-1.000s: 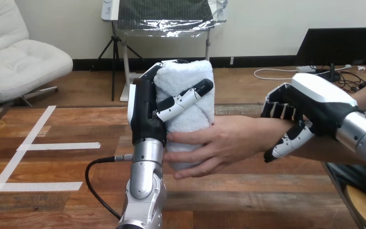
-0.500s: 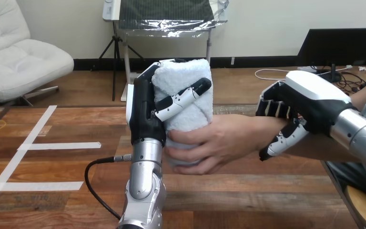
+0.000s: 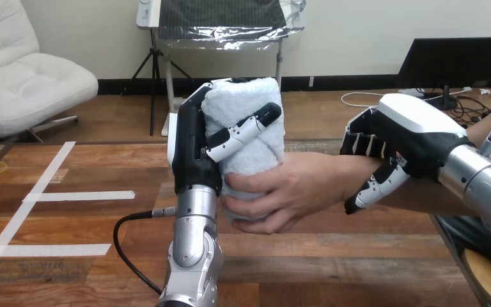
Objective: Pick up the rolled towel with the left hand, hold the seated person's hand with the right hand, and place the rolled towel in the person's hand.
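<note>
A white rolled towel (image 3: 249,121) stands upright above the table's middle. My left hand (image 3: 192,150) grips its upper part, thumb curled across the front. The person's hand (image 3: 288,192) comes in from the right and wraps round the towel's lower part, so both hands are on it. My right hand (image 3: 399,144) sits over the person's wrist, with fingers curled over the top and thumb (image 3: 374,188) hooked under it.
White tape strips (image 3: 80,196) mark the wooden table (image 3: 332,256) at the left. A black cable (image 3: 128,249) loops beside my left forearm. The table's right edge runs near the person's forearm.
The person's fingers are still closed round the lower part of the towel. My right hand and the person's wrist have shifted slightly left. My left hand keeps its grip.
</note>
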{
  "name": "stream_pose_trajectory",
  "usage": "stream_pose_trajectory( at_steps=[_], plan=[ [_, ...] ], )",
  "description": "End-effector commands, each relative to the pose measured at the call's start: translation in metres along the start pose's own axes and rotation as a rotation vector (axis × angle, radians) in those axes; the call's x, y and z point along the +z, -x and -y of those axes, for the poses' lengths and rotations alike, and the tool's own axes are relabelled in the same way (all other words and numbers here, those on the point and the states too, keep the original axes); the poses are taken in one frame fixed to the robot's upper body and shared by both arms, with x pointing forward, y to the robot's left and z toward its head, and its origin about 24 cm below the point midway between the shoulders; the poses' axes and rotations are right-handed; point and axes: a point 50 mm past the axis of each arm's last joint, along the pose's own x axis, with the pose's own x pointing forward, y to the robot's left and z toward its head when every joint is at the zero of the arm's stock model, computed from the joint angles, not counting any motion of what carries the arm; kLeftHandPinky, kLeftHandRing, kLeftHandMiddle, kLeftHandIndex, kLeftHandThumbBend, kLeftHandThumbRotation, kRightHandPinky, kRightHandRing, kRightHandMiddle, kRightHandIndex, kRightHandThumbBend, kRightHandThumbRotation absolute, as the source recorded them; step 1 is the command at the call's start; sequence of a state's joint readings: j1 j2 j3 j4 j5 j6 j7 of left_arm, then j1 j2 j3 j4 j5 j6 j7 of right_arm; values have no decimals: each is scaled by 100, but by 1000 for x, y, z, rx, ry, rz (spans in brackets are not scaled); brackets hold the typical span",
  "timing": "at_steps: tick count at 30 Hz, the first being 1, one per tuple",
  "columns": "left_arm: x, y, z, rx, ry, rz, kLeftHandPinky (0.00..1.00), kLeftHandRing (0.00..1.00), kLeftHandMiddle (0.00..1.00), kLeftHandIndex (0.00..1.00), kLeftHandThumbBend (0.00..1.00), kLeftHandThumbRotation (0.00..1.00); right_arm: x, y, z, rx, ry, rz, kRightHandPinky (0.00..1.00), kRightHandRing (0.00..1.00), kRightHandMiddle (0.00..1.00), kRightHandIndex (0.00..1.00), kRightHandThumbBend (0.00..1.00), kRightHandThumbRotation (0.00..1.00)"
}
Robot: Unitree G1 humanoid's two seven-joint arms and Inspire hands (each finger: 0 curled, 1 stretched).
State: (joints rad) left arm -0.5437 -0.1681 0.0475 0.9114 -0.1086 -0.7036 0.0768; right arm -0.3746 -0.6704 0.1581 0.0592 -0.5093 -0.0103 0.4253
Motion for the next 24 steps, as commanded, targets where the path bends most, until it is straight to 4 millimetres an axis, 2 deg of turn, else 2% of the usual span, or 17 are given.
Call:
stream_pose_trajectory(
  at_steps=[1,24],
  plan=[
    [43,-27,79,-168,147,170,31,37,42,44,69,0,20,-13,11,-37,-23,67,34,39,45,46,94,1],
    [43,-26,75,-164,146,172,31,37,43,45,68,0,14,-10,8,-26,-25,67,33,38,44,45,96,2]
  ],
)
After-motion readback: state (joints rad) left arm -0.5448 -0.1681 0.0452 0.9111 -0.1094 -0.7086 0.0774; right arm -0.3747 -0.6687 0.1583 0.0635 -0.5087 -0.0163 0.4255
